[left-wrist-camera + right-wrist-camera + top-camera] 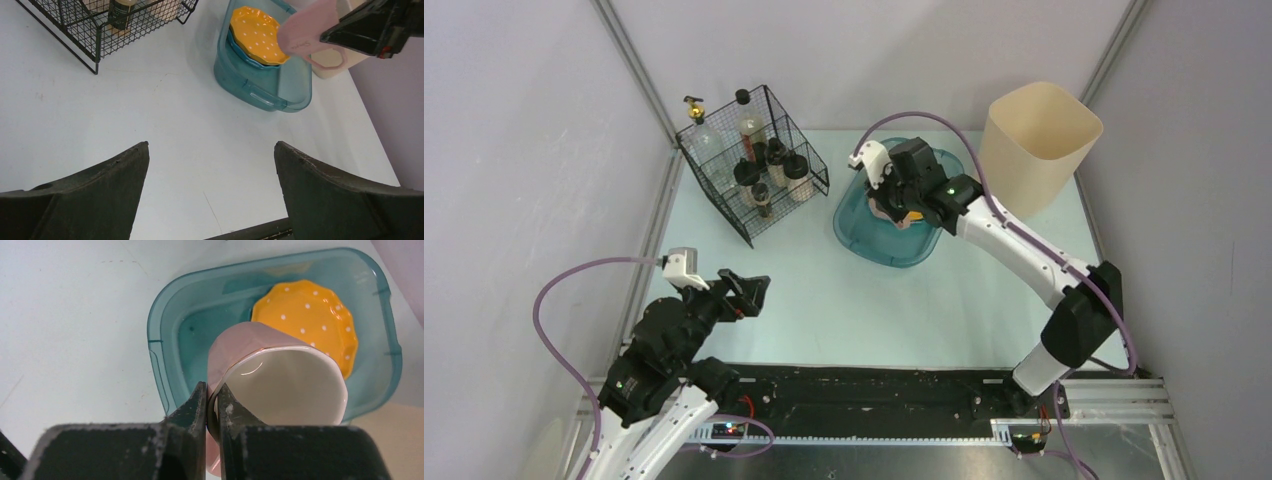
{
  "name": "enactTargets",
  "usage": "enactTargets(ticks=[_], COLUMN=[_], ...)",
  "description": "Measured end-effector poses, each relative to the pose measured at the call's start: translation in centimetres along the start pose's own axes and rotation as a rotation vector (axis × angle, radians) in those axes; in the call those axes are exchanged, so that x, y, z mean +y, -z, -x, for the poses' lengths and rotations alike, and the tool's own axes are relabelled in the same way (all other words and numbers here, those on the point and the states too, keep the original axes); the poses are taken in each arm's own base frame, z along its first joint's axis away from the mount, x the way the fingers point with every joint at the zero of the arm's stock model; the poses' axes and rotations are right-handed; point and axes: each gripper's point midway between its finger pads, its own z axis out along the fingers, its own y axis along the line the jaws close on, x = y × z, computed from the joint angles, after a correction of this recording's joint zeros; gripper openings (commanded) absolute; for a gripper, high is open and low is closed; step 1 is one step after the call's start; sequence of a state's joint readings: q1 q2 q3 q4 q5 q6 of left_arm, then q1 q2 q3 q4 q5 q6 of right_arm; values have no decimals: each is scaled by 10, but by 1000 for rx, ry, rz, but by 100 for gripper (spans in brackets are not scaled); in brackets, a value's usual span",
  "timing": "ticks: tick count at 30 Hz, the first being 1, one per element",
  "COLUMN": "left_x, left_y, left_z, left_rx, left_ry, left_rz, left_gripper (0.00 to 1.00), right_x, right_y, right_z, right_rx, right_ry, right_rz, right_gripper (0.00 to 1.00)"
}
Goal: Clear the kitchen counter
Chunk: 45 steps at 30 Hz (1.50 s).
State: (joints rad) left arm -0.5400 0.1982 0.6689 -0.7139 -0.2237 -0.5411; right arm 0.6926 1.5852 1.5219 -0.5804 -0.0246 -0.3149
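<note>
Right gripper (pixel 212 392) pinched tight on the pink mug (pixel 280 385), its wall between the fingers, hanging directly over the teal tub (pixel 156 340) on the tabletop (pixel 75 315); the drop looks straight down. Left gripper (pixel 211 146) gapes empty, well apart.

The top view looks down from above and behind the arm bases (pixel 1039 375), taking in the whole worktop (pixel 844 300). The left wrist camera sits low, facing across toward the teal tub (pixel 250 87) at its frame's upper right. The right wrist camera looks steeply down, close over that tub and a pink mug (pixel 235 347); the tub shows in all three.
</note>
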Motion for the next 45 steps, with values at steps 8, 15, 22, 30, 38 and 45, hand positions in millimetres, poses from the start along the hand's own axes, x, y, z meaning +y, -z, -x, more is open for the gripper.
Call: enactTargets(ticks=[8,15,22,30,38,45], left_x=[0,0,0,1,1,1], left_y=[0,0,0,0,0,0], left_z=[0,0,0,1,1,1], left_rx=[0,-1,-1,-3,-4,-4], left_ry=[0,0,1,1,2,2], left_rz=[0,0,0,4,6,6], left_gripper=[98,98,98,98,98,98], right_x=[14,10,14,25,34,37], right_y=[-51,-82,-104,-114,-116,-119], right_z=[-25,-52,-65,-75,-74,-67], right_rx=[71,143,184,214,213,196], right_ry=[115,139,184,227,277,296], right_rz=[140,180,212,239,254,236], right_gripper=[0,0,0,0,12,41])
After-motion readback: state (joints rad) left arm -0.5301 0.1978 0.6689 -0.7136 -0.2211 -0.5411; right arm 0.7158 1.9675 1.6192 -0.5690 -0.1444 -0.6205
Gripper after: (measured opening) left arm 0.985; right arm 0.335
